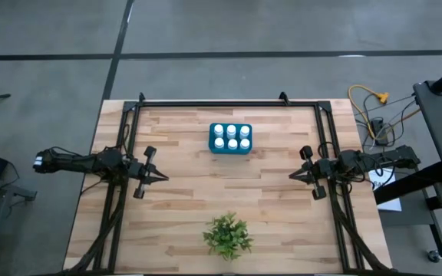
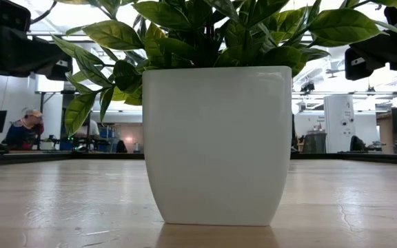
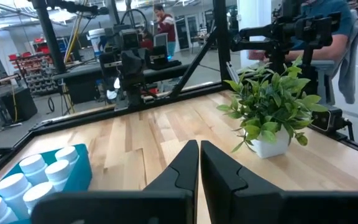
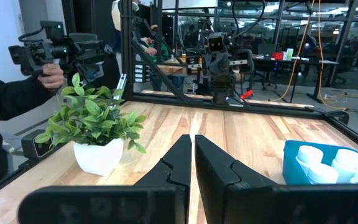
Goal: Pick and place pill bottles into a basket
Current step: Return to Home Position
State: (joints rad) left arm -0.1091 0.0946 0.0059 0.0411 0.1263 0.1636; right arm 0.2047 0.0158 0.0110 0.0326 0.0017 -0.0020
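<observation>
The teal basket stands on the table toward its far edge, near the middle. Several white pill bottles stand upright inside it, caps up; they also show in the left wrist view and the right wrist view. My left gripper hovers shut at the table's left side, pointing level toward the right. My right gripper hovers shut at the right side, pointing level toward the left. Both are well clear of the basket and hold nothing.
A green leafy plant in a white pot stands near the table's front edge, in the middle; it fills the low view. A black frame rail runs along the far edge. People show in the room beyond the table.
</observation>
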